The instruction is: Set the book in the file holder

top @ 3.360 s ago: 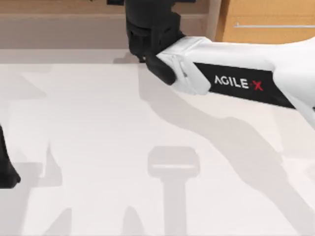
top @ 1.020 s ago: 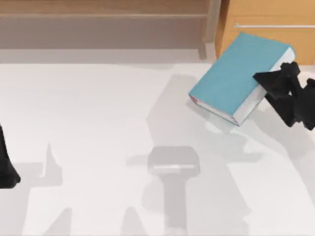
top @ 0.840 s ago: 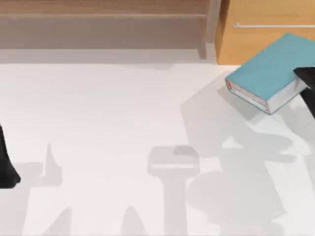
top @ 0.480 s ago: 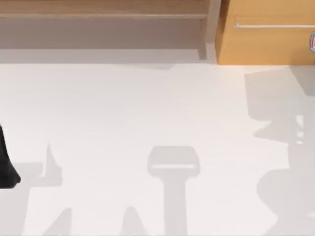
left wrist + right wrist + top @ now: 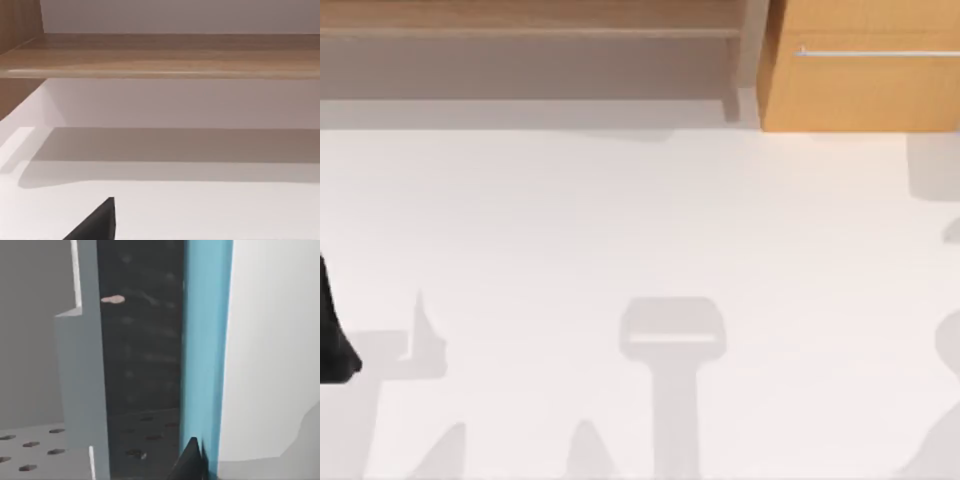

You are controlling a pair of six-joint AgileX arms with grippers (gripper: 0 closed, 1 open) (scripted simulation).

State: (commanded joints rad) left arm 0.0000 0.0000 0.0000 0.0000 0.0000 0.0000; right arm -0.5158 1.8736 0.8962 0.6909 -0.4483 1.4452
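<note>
The book (image 5: pixel 206 355) appears edge-on in the right wrist view, as a teal cover with white beside it. My right gripper (image 5: pixel 197 463) is shut on it, one black fingertip (image 5: pixel 190 460) lying against the teal cover. Right beside the book stands the grey file holder (image 5: pixel 80 380), with a perforated floor and a dark inside. I cannot tell whether the book touches it. My left gripper (image 5: pixel 332 345) is parked at the table's left edge, and a black part of it (image 5: pixel 95 225) reaches into the left wrist view.
A wooden shelf (image 5: pixel 530 20) runs along the back of the white table (image 5: pixel 620 220). An orange-wood cabinet with a metal handle (image 5: pixel 860 70) stands at the back right. Shadows of the right arm fall along the table's right edge.
The right gripper carried the book from the back of the table off to the right, out of the top view. The left arm has not moved.
</note>
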